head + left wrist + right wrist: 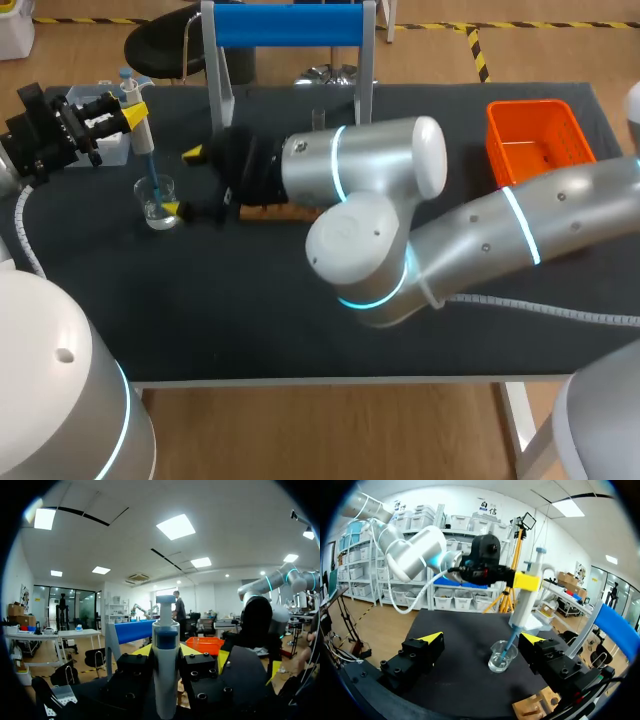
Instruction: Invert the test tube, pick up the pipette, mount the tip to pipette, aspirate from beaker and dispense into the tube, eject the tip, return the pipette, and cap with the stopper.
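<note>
Black table: left fingers grip pipette, tip in beaker.

Head view looked down from above and behind table; wrist views sat low, close, facing each other; all shared pipette.

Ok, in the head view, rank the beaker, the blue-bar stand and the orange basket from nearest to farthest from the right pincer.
1. The beaker: close by one yellow fingertip of the open right pincer, at the table's left.
2. The blue-bar stand: at the table's far edge, near the middle.
3. The orange basket: far right corner.
</note>
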Controlling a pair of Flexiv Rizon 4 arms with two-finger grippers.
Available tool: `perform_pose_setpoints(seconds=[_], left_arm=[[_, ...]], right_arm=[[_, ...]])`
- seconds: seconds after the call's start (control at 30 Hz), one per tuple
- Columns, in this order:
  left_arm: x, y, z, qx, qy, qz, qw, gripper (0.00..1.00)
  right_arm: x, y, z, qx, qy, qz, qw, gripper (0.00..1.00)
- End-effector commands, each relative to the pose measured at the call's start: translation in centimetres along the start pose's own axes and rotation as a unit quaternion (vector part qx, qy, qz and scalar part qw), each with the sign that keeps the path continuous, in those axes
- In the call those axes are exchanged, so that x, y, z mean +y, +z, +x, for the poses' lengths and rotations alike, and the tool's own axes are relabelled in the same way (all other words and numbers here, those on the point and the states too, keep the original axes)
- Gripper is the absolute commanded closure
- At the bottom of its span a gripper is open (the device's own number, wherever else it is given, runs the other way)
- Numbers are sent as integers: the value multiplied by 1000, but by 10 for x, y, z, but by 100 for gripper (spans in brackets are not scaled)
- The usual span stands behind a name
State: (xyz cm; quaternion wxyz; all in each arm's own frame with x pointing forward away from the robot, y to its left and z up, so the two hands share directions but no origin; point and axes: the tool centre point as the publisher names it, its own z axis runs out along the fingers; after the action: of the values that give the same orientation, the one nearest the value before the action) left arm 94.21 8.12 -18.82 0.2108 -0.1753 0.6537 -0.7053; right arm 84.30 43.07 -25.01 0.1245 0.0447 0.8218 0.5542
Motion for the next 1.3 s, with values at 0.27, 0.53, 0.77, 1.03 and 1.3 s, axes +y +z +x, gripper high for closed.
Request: perform_pose_setpoints(seconds=[0.27,0.53,0.77,1.03,1.3], left_arm=[[1,-1,-1,1,1,1,1000,100],[1,-1,-1,1,1,1,1000,100],[1,-1,-1,1,1,1,1000,100],[1,-1,-1,1,1,1,1000,100],[1,-1,-1,1,1,1,1000,100]], right_arm=[[44,-64,-22,210,6,-5,978,0],[65,-67,-35,237,2,-25,971,86],[75,-66,-53,253,-9,-33,967,100],[93,-60,-71,274,-19,-62,960,100],[111,-46,-81,284,-13,-102,953,100]])
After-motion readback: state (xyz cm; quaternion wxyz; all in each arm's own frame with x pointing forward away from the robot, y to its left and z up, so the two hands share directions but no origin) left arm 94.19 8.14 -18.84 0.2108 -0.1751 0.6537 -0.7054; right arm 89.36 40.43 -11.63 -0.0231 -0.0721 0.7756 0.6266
